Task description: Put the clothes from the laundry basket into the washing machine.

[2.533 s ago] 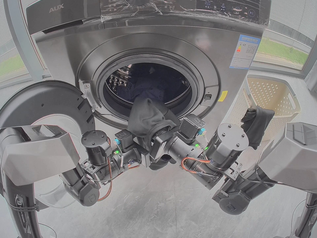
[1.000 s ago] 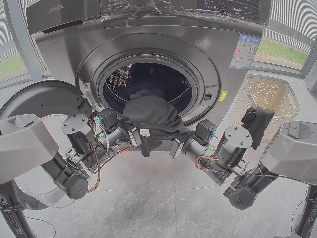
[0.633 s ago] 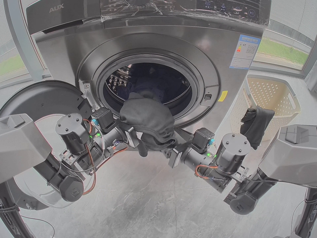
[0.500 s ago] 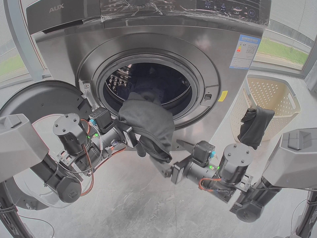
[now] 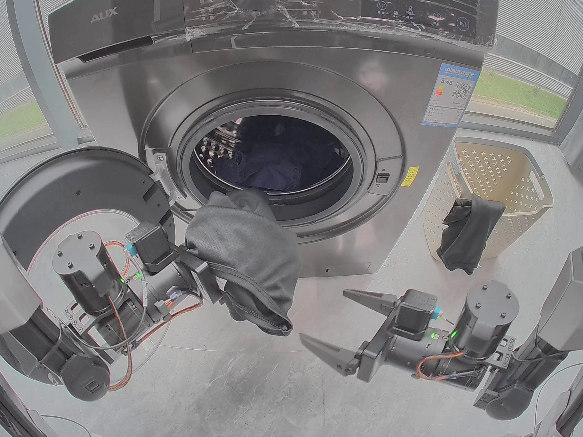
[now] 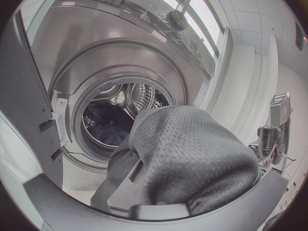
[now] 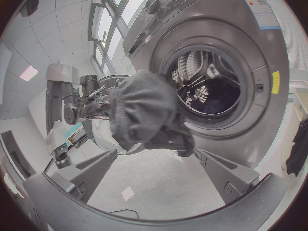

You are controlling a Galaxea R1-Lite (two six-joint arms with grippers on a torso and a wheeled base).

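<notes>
A dark grey garment (image 5: 243, 256) hangs over my left gripper (image 5: 221, 283), which is shut on it just below and left of the washing machine's open drum (image 5: 273, 159). The cloth hides the fingers. In the left wrist view the garment (image 6: 186, 158) bulges in front of the drum (image 6: 106, 125). My right gripper (image 5: 325, 317) is open and holds nothing, low over the floor to the right of the garment. Its wrist view has both fingers (image 7: 96, 167) spread below the garment (image 7: 144, 109). Dark blue clothes (image 5: 273, 171) lie inside the drum.
The machine's round door (image 5: 79, 195) stands open at the left, close behind my left arm. A beige laundry basket (image 5: 516, 165) leans at the right of the machine with a black garment (image 5: 467, 232) draped over its rim. Bare grey floor lies below both arms.
My right gripper let go of the grey garment, opened and dropped back to the lower right. My left arm drew the garment left and up, away from the drum's mouth.
</notes>
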